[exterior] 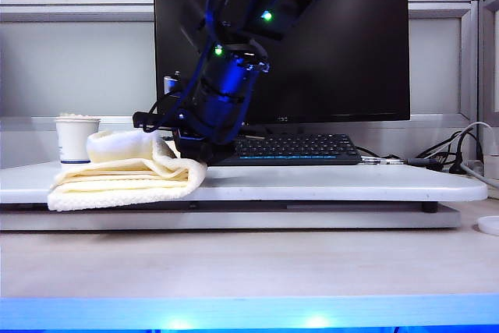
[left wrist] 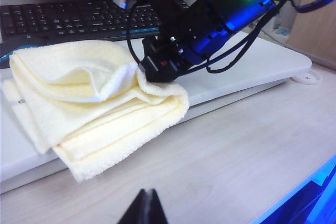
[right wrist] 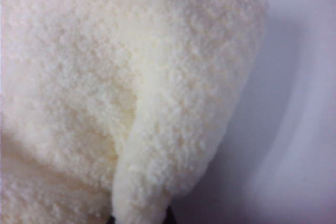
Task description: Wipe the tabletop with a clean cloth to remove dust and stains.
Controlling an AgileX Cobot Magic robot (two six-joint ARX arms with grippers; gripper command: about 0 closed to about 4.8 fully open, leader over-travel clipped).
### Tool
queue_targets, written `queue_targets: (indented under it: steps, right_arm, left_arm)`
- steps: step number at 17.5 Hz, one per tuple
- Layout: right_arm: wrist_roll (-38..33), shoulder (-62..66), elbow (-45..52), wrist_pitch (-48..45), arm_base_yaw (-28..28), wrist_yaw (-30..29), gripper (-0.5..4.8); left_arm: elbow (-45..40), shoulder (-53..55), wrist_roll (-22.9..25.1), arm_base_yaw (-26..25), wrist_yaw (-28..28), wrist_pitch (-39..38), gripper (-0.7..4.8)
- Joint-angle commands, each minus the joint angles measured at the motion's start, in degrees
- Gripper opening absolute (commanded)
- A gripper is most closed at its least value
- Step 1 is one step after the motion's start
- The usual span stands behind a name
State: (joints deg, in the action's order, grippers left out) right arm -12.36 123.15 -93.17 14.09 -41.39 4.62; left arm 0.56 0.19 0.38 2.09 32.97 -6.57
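1. Here, our right gripper (left wrist: 152,69) sits clenched on the cloth (exterior: 129,173), pinning a raised fold at the towel's edge nearest the keyboard (exterior: 296,148).
2. The cloth lies under and beside that gripper, at the end of the tabletop (exterior: 327,183) by the paper cup (exterior: 76,138), one corner overhanging the front edge.
3. Our left gripper (left wrist: 144,208) hangs apart over the desk, fingertips pressed together, holding nothing.
4. To wipe well, we judge the right gripper should press the folds flat and sweep evenly.
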Motion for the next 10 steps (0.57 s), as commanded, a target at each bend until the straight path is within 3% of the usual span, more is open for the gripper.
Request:
queue_targets:
  steps: [1,2,3,4,6,8,10]
  right_arm:
    - [0.0,0.8,0.6,7.3,1.6,-0.3,1.14]
    - [-0.8,0.2,0.6,7.1,2.1,-0.4,2.57]
    - [-1.0,-0.5,0.6,6.6,2.6,-0.7,2.85]
    - [-0.9,-1.4,0.2,6.2,2.6,-0.7,2.85]
    - [-0.5,-4.5,0.2,3.9,2.7,-0.7,3.45]
    - [0.9,-9.7,0.2,0.7,2.7,-0.7,3.52]
    - [2.3,-14.7,0.2,-1.1,2.8,0.3,3.61]
  left_arm:
    - [-0.1,0.0,0.0,0.0,0.3,-0.1,-0.04]
    - [-0.1,0.0,0.0,0.0,0.3,-0.1,-0.04]
    - [-0.1,0.0,0.0,0.0,0.3,-0.1,-0.04]
    - [-0.1,0.0,0.0,0.0,0.3,-0.1,-0.04]
    - [-0.1,0.0,0.0,0.0,0.2,-0.1,-0.03]
    - [-0.1,0.0,0.0,0.0,0.2,-0.1,0.49]
    - [-0.1,0.0,0.0,0.0,0.2,-0.2,0.53]
